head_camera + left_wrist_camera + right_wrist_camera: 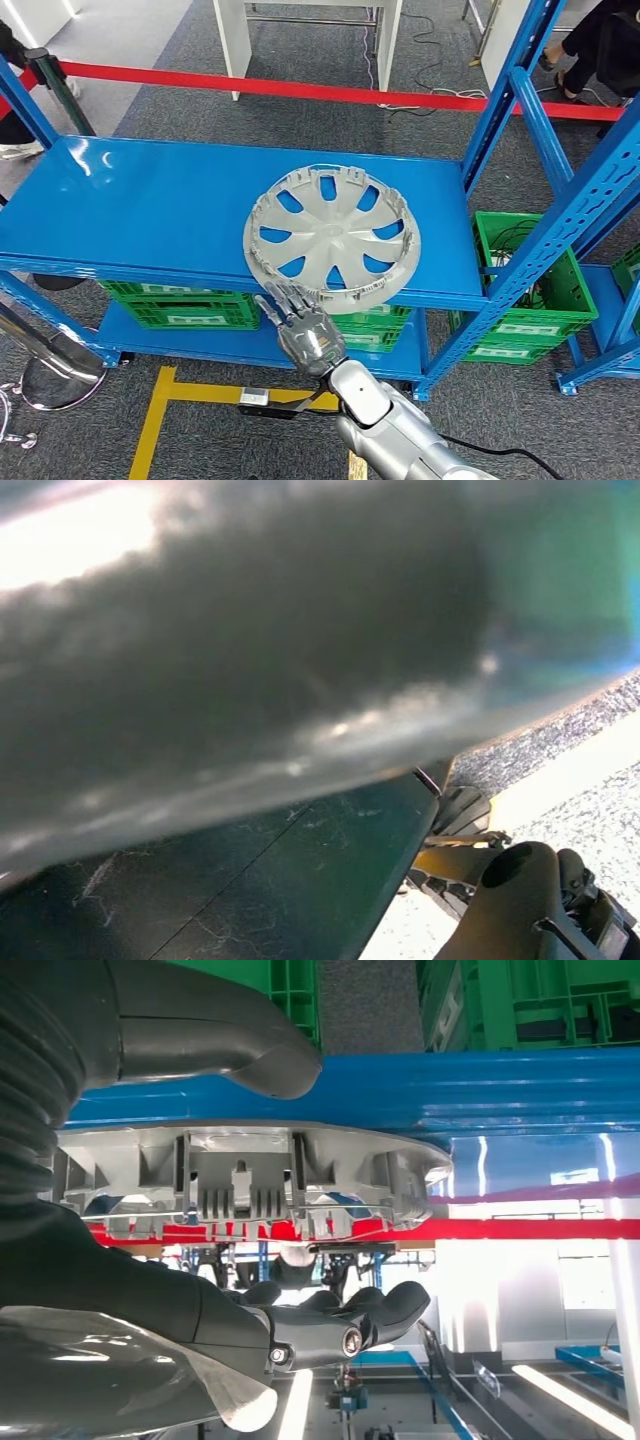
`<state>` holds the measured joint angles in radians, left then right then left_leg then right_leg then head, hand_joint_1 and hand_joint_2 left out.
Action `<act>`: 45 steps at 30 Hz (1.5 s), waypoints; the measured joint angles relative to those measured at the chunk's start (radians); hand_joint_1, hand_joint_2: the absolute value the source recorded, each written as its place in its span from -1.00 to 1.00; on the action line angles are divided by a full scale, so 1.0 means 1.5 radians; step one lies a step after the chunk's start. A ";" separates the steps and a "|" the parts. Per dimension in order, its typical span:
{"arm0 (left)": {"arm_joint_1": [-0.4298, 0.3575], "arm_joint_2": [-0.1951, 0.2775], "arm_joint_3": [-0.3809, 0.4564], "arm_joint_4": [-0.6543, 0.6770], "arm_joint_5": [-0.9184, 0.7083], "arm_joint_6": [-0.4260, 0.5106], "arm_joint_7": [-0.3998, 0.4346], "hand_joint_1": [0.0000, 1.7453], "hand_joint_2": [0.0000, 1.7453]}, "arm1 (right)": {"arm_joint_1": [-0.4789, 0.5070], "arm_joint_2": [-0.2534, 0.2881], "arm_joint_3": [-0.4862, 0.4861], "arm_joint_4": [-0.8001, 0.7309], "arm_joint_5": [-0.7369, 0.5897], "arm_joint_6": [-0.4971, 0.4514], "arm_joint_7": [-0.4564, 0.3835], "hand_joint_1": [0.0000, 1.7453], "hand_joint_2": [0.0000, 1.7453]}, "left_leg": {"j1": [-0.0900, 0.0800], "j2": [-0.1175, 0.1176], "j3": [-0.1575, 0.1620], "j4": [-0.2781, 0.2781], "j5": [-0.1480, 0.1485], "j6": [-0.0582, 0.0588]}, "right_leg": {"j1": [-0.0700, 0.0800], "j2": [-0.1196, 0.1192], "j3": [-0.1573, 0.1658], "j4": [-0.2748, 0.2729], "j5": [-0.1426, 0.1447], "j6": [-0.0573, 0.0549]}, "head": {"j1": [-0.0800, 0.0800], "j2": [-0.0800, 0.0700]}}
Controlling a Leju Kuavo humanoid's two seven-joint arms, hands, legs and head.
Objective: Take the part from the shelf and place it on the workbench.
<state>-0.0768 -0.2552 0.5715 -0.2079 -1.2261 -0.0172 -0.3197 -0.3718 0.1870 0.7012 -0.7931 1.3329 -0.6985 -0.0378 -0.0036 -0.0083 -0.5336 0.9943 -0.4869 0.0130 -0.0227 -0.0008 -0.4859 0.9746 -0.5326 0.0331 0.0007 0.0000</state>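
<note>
Reach step: right robot hand (302,325), fingers spread and empty, brackets the wheel cover's (332,236) near rim on the shelf (151,205); closing on that rim comes next.

I saw a blue metal shelf (151,205) across the view. On its top deck lay one grey wheel cover (332,238), toward the right, its near rim overhanging the front edge. Green crates (185,305) sat on the lower deck.
</note>
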 joint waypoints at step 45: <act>0.002 0.000 -0.016 0.000 -0.002 -0.006 0.010 -1.00 -1.00 | -0.067 0.004 -0.023 0.088 0.061 0.000 0.071 -1.00 1.00 | 0.000 0.000 0.000 0.000 0.000 0.000 | 0.000 0.000 0.000 0.000 0.000 0.000 | 0.000 0.000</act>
<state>-0.0740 -0.2552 0.5468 -0.2079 -1.2292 -0.0257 -0.3048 -0.4722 0.1934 0.6661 -0.6609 1.4246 -0.6983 0.0680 -0.0036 -0.0083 -0.5336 0.9943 -0.4869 0.0130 -0.0227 -0.0009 -0.4861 0.9746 -0.5326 0.0331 0.0006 0.0000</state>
